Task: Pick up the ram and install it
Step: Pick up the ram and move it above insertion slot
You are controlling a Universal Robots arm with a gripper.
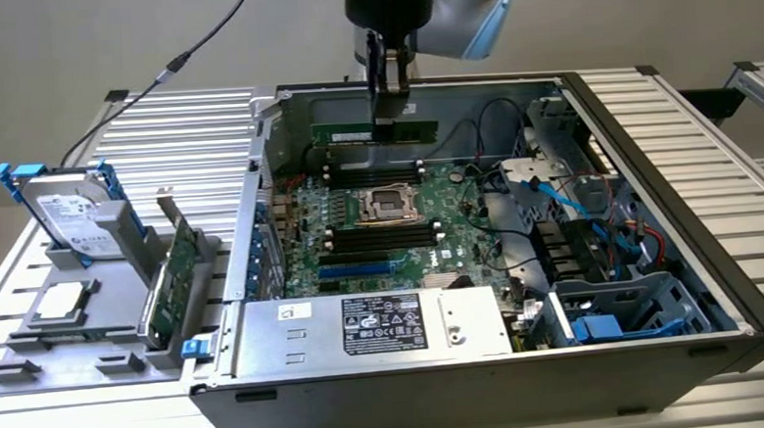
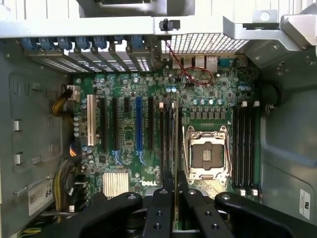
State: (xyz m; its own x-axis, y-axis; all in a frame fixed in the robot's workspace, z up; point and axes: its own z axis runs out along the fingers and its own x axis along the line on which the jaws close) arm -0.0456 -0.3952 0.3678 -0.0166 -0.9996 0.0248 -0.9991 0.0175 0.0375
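The tool [image 1: 392,113] is closed narrow on the ram [image 1: 358,132], a long, thin green circuit-board stick with black chips. It pinches the stick's upper edge a little off its middle. The stick hangs straight down from the fingers, clear of everything, inside the open grey metal computer case [image 1: 497,396] that stands on the slatted aluminium counter [image 1: 690,110].

The relation that matters is between the stick and the long black memory slots [image 2: 165,144] on the green motherboard [image 1: 475,224] below the tool. In the wrist view the ram [image 2: 176,139] appears edge-on as a thin line running out from between the tool [image 2: 176,182] fingers. Its long axis lies parallel to the slots, so no twist of the wrist seems needed.

That line falls along the bank of slots just beside the square silver processor socket [image 2: 205,156], on the socket's side nearer the expansion connectors. A second bank [image 2: 246,144] sits on the socket's far side, well off the stick's line.

The stick is above the board and not touching it. Which single slot within the near bank it stands over I cannot tell. I judge the travel left to be mainly downward from the tool.
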